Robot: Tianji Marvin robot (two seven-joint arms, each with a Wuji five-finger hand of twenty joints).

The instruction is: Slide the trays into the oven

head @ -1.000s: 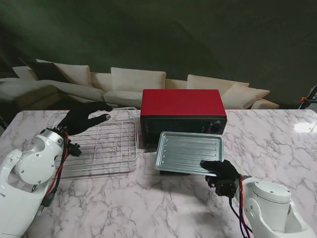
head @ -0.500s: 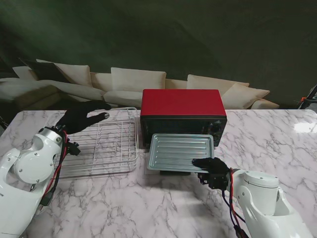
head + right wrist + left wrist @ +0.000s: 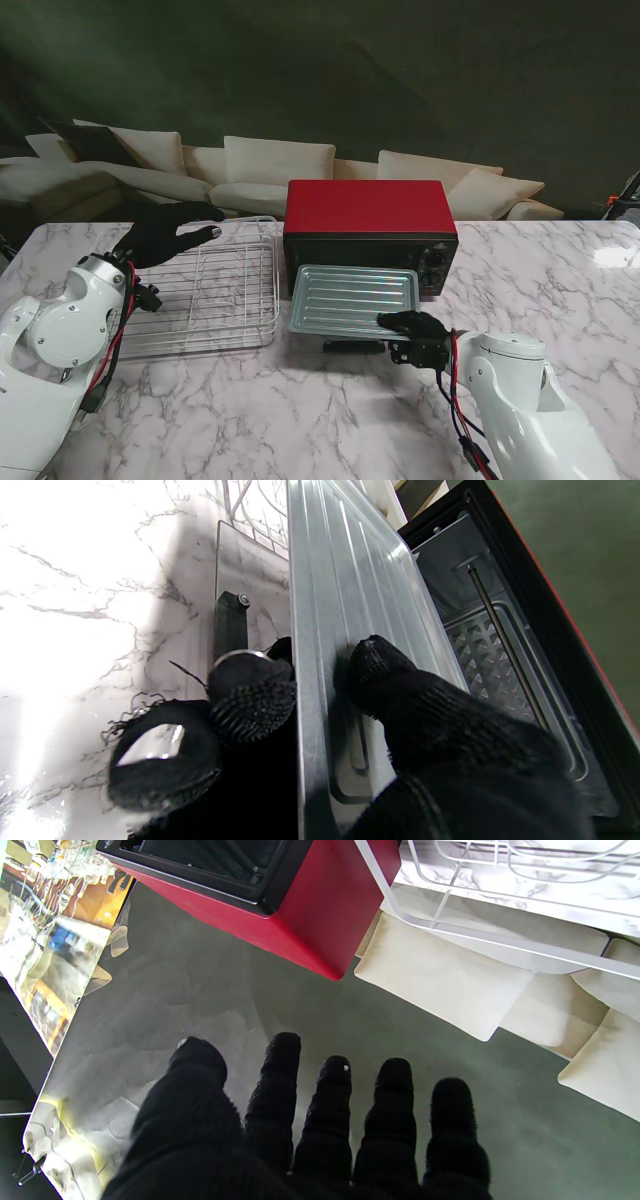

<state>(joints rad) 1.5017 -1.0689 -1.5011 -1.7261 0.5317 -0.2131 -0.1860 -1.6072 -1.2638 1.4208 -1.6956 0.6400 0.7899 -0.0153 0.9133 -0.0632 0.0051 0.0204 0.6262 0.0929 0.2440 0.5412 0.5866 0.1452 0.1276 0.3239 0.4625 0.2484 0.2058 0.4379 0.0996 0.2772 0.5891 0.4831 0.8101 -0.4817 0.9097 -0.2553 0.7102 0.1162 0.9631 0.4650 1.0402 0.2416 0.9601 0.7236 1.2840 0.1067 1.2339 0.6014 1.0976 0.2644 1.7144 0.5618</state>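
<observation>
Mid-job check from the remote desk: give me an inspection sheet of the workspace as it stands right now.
Surface: white marble table, veined, glare patch at far right.
Job's things: red toaster oven, door open flat toward me; ribbed metal baking tray held level in front of the opening, not yet inside; white wire rack on the table left of the oven.
Clutter: nothing seen.
Robot hands: right robot hand pinches the tray's near edge, thumb on top, fingers underneath; left robot hand open, fingers spread, above the rack's far left corner, holding nothing.
Cables: red and black wires along the right forearm, similar ones on the left.
Surroundings: cream sofa, dark green backdrop.
</observation>
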